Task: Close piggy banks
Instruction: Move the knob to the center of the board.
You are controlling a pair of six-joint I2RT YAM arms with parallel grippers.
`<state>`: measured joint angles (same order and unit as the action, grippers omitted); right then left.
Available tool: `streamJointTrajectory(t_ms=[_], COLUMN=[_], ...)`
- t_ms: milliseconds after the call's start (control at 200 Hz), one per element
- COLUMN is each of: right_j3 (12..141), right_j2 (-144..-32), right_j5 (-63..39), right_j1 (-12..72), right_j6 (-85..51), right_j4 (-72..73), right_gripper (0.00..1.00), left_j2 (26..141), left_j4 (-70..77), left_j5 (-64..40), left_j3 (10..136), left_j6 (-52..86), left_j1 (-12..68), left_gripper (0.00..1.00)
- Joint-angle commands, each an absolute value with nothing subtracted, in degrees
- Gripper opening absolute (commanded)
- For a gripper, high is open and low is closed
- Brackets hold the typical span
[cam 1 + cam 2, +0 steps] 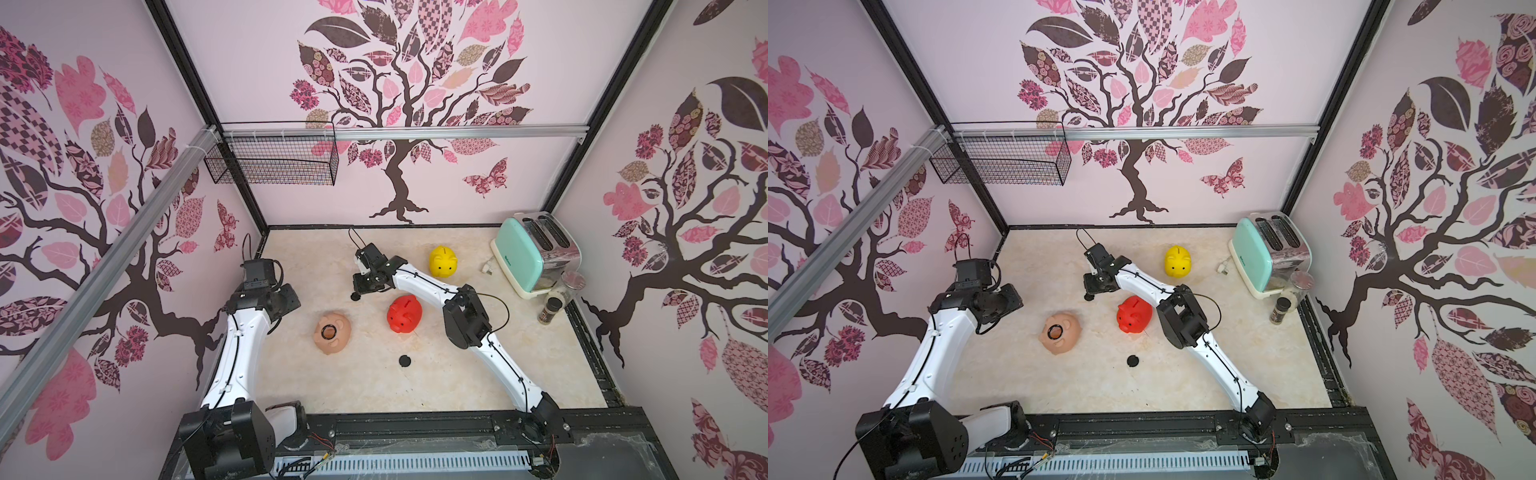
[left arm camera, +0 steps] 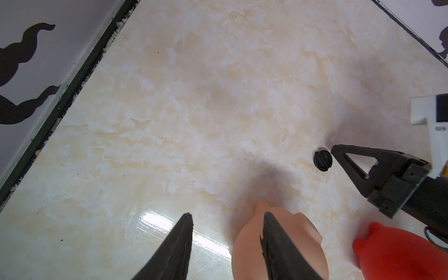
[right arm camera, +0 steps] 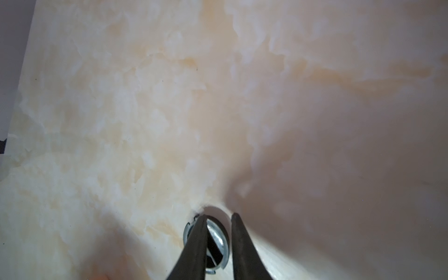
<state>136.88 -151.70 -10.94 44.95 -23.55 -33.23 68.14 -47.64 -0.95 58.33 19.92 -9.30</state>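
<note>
Three piggy banks sit on the table (image 1: 457, 374): peach pig (image 1: 343, 328) left, belly hole up; red pig (image 1: 404, 313) in the middle; yellow pig (image 1: 443, 262) far right. My left gripper (image 2: 226, 214) hangs open and empty. My right gripper (image 3: 218, 214) is just short of a black plug (image 2: 322, 161).

Likely a robot test booth, tree-decal walls (image 1: 415, 83), metal frame (image 1: 415, 132), toaster (image 1: 528, 253), marble-look tabletop (image 1: 374, 386)

Left end effector (image 2: 227, 215) spread and empty, right arm (image 1: 419, 282) outstretched, right end effector (image 3: 218, 215) angled down, narrowly parted.
</note>
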Motion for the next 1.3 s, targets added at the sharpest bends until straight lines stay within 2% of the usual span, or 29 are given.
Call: streamJointTrajectory(t_ms=[0, 1295], right_j3=[139.3, 134.6], right_j2=[-151.9, -151.8], right_j5=[-12.0, -14.8], right_j1=[45.4, 45.4], right_j6=[-23.0, -22.2], right_j4=[-33.0, -33.7], right_gripper=[0.21, 0.20], left_j2=[67.9, 68.6], left_j4=[-46.9, -47.4], left_j5=[-1.5, -0.4], left_j3=[58.3, 58.4], left_j6=[19.3, 18.7], left_j1=[-8.7, -8.6], left_gripper=[0.50, 0.50])
